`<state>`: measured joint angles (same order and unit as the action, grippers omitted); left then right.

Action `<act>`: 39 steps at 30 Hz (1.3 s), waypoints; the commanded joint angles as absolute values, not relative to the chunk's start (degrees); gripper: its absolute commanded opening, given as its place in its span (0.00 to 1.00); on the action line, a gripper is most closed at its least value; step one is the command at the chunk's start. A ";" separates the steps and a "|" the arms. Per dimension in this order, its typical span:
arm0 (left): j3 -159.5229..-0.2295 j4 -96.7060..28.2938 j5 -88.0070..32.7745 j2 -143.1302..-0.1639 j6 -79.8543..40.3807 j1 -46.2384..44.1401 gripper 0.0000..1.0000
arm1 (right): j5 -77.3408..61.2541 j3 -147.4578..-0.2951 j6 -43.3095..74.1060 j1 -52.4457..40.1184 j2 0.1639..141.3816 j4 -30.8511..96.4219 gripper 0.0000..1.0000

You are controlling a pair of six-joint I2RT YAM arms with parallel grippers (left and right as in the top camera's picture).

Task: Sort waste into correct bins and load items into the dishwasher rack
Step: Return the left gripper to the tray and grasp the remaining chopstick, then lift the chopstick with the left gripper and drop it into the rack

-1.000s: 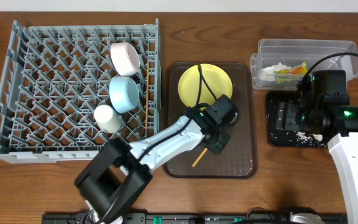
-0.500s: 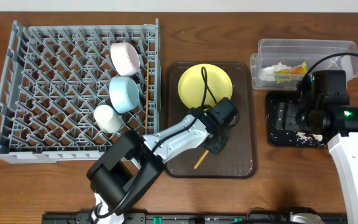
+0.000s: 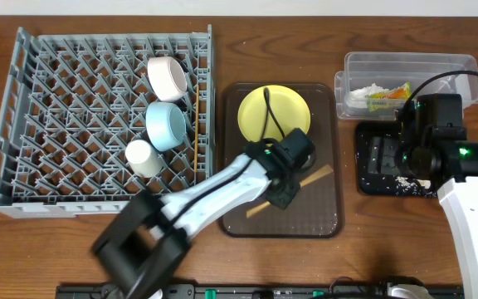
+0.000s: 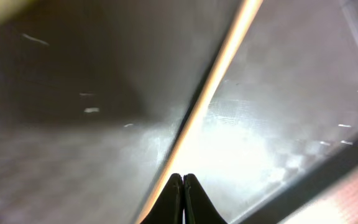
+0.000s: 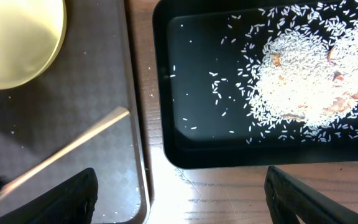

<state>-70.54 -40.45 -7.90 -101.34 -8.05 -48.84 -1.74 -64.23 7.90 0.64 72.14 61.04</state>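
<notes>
A thin wooden chopstick (image 3: 305,183) lies slantwise on the brown serving tray (image 3: 322,218), below the yellow plate (image 3: 276,112). My left gripper (image 3: 284,196) is down on it, jaws pressed together. In the left wrist view the chopstick (image 4: 219,78) runs past the left fingertip (image 4: 175,186) and nothing shows between the jaws. My right gripper (image 5: 185,199) hangs open over the left edge of the black tray (image 5: 197,93), which holds rice scraps (image 5: 303,74). The grey rack (image 3: 56,124) holds a pinkish bowl (image 3: 167,76), a blue bowl (image 3: 166,124) and a white cup (image 3: 142,156).
The clear tub (image 3: 438,65) at the back right holds the green-yellow wrapper (image 3: 388,95) and white paper (image 3: 370,88). A black cable crosses the plate. The black tray (image 3: 363,184) sits close beside the brown tray's right rim.
The left jaws have closed. The chopstick has swung from a steep slant to a flatter one, its far end now toward the tray's right side. The right arm has not moved.
</notes>
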 commanded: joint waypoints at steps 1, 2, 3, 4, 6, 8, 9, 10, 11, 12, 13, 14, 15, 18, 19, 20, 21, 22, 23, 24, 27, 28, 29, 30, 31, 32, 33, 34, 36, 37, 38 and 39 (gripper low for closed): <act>-72.01 -41.21 0.49 -93.62 -6.31 -46.44 0.06 | -1.96 -64.71 8.10 1.10 71.64 61.12 0.84; -72.01 -41.28 2.02 -91.96 -6.28 -45.17 0.06 | -1.96 -64.71 8.10 1.10 71.64 61.10 0.84; -72.01 -41.28 2.76 -90.63 -6.28 -43.83 0.06 | -1.96 -64.71 8.10 1.10 71.64 61.10 0.84; -72.01 -41.12 2.85 -89.32 -6.26 -42.15 0.06 | -1.96 -64.71 8.10 1.10 71.64 61.10 0.84; -72.01 -41.06 2.46 -87.53 -6.26 -38.96 0.06 | -1.96 -64.71 8.10 1.10 71.64 61.12 0.84; -72.01 -41.10 1.13 -86.85 -6.26 -36.67 0.06 | -1.96 -64.71 8.10 1.10 71.64 61.14 0.84; -72.01 -41.10 -0.38 -86.80 -6.24 -35.86 0.07 | -1.96 -64.71 8.10 1.10 71.64 61.12 0.83; -71.96 -41.10 -2.66 -86.85 -6.22 -35.31 0.12 | -1.96 -64.71 8.12 1.10 71.64 61.10 0.83; -71.81 -41.06 -4.45 -86.98 -6.20 -35.14 0.21 | -1.96 -64.71 8.12 1.10 71.64 61.06 0.84; -71.68 -41.06 -6.13 -87.22 -6.00 -35.20 0.24 | -1.98 -64.71 8.12 1.10 71.64 60.97 0.84; -71.57 -41.06 -7.20 -87.55 -6.02 -35.46 0.26 | -1.96 -64.71 8.12 1.10 71.64 60.93 0.84; -71.46 -41.06 -7.88 -88.09 -6.02 -35.97 0.30 | -1.98 -64.71 8.12 1.10 71.64 60.90 0.83; -71.44 -41.06 -8.03 -88.68 -6.02 -36.45 0.33 | -1.96 -64.71 8.12 1.10 71.64 60.93 0.84; -71.42 -41.04 -8.01 -90.91 -6.02 -38.61 0.34 | -1.98 -64.71 8.12 1.10 71.64 60.99 0.83; -71.42 -41.04 -8.01 -91.81 -6.02 -39.53 0.34 | -1.98 -64.71 8.12 1.10 71.64 60.99 0.83; -71.42 -41.01 -8.01 -92.79 -6.00 -40.47 0.34 | -1.98 -64.71 8.12 1.10 71.64 60.99 0.83; -71.42 -40.91 -8.01 -93.91 -6.02 -41.43 0.35 | -1.96 -64.71 8.12 1.10 71.64 60.99 0.83; -71.42 -40.80 -7.99 -94.96 -6.02 -42.33 0.36 | -1.98 -64.71 8.12 1.10 71.64 60.95 0.84; -71.42 -40.60 -7.99 -96.14 -6.02 -43.22 0.38 | -1.96 -64.71 8.12 1.10 71.64 60.93 0.84; -71.42 -40.29 -8.01 -97.27 -6.02 -44.07 0.39 | -1.96 -64.71 8.12 1.10 71.64 60.93 0.84; -71.42 -38.92 -7.99 -101.03 -6.02 -46.92 0.39 | -1.96 -64.71 8.12 1.10 71.64 61.01 0.84; -71.42 -38.22 -7.99 -102.39 -6.02 -47.88 0.39 | -1.96 -64.71 8.12 1.10 71.64 61.04 0.84; -71.42 -37.52 -7.94 -103.48 -6.00 -48.64 0.39 | -1.96 -64.71 8.12 1.10 71.64 61.06 0.84; -71.42 -36.77 -7.94 -104.60 -5.98 -49.28 0.39 | -1.96 -64.71 8.12 1.10 71.64 61.06 0.83; -71.42 -35.79 -7.94 -105.80 -5.96 -49.93 0.39 | -1.96 -64.71 8.12 1.10 71.64 61.06 0.83; -71.42 -34.96 -7.94 -106.85 -5.76 -50.43 0.39 | -1.96 -64.71 8.12 1.10 71.64 61.06 0.84; -71.42 -34.13 -7.92 -107.94 -5.56 -50.94 0.39 | -1.96 -64.71 8.12 1.10 71.64 61.06 0.84; -71.42 -33.52 -7.92 -108.86 -5.56 -51.31 0.39 | -1.96 -64.71 8.12 1.10 71.64 61.06 0.84; -71.42 -32.80 -7.90 -110.61 -5.56 -51.83 0.39 | -1.96 -64.71 8.10 1.10 71.64 61.08 0.84; -71.42 -32.60 -7.90 -111.53 -5.56 -51.92 0.39 | -1.96 -64.71 8.10 1.10 71.64 61.10 0.84; -71.42 -32.45 -7.90 -112.27 -5.56 -51.94 0.39 | -1.96 -64.71 8.10 1.10 71.64 61.08 0.84; -71.42 -32.42 -7.86 -112.90 -5.56 -51.94 0.39 | -1.96 -64.71 8.10 1.10 71.64 61.08 0.84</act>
